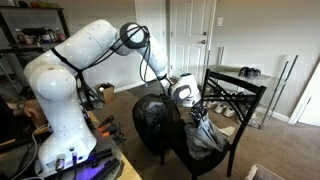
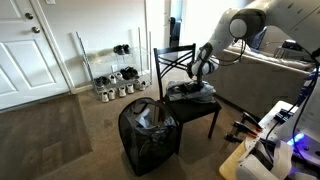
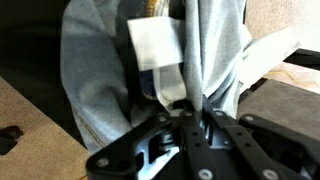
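Grey garment [image 3: 95, 95] sits bunched on the black chair [image 2: 176, 62], with your pincer [image 3: 190, 108] clamped on a thin fold. The hold looks slight. A snag on the chair back could pull the cloth free, dropping it beside the mesh hamper [image 2: 150, 138].

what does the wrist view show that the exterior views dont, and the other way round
Wrist view only: a white label on the grey garment, and a fold of that cloth pinched in the shut gripper, seen close up.
Exterior views only: the whole of the black chair whose seat bears the garment, the black mesh hamper beside it, the shoe rack, the white door and the white arm.
Both: the gripper down at the grey garment.
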You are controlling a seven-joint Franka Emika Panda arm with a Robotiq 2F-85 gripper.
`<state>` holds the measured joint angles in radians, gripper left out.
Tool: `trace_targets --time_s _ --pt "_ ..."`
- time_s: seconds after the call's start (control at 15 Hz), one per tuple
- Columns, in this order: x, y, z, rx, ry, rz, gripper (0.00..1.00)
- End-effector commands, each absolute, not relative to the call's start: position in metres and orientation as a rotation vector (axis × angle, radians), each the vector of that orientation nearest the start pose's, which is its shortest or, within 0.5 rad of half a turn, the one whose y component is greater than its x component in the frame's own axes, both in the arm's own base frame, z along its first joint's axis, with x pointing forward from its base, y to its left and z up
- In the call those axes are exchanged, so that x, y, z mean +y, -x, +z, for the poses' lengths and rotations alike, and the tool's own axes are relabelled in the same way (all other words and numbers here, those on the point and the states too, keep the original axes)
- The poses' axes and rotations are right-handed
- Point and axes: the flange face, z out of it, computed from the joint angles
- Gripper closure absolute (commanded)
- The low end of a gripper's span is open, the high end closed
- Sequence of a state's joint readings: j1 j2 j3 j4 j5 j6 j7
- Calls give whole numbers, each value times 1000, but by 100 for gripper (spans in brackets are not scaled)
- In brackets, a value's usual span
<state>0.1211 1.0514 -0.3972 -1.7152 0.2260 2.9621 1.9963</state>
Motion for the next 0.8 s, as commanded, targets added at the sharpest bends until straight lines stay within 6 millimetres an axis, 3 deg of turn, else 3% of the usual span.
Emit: trace_targets --time_s 0.0,0.4,0.73 --pt "-151 -601 89 2663 1342 -631 97" --pt "-126 -550 150 2484 1383 -680 97" --pt "-122 -516 206 2386 1388 -707 97"
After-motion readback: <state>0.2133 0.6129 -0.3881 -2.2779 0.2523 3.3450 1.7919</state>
